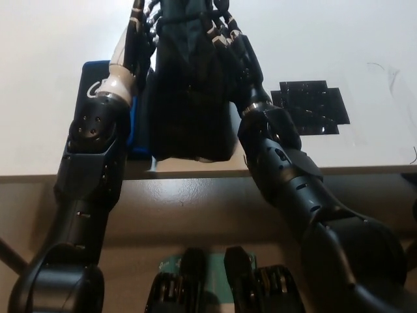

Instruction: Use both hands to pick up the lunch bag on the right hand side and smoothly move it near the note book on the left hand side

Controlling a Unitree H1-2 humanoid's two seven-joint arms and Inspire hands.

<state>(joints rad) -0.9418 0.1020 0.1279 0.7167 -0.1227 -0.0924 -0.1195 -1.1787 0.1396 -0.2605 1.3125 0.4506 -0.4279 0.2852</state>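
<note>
Carry step: the left robot hand [138, 36] and right robot hand [229, 39] clamp the lunch bag [189, 98] — held at 12 o'clock, above the blue notebook [98, 81]. Next: lower gently onto the counter [365, 52] beside it.

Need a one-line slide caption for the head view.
Both hands, left and right, hold the black lunch bag above the blue notebook at the table edge.

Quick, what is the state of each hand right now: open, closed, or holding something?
Left hand: open against the lunch bag, pressing its left side.
Right hand: open against the lunch bag, pressing its right side.
</note>
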